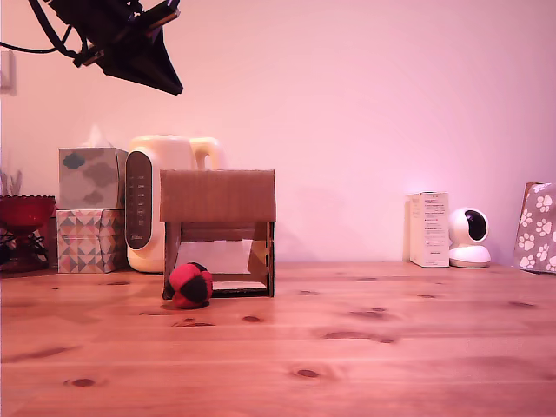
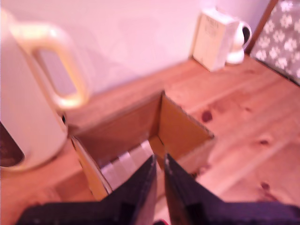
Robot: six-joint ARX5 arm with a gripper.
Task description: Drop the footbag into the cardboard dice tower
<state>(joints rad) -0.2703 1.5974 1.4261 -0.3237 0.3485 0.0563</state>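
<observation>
The footbag (image 1: 190, 285) rests on the table (image 1: 365, 347) at the cardboard dice tower (image 1: 218, 196) mouth; the gripper (image 2: 159, 165), nearly closed and empty, hovers above; soft, light, likely best pinched across its middle.

Footbag (image 1: 190, 285) before dice tower (image 1: 218, 196); kettle (image 1: 165, 200) behind

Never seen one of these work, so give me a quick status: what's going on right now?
Gripper nearly closed, empty, high above the cardboard dice tower. Footbag on the table at the tower's front opening. Nothing in the way.
</observation>
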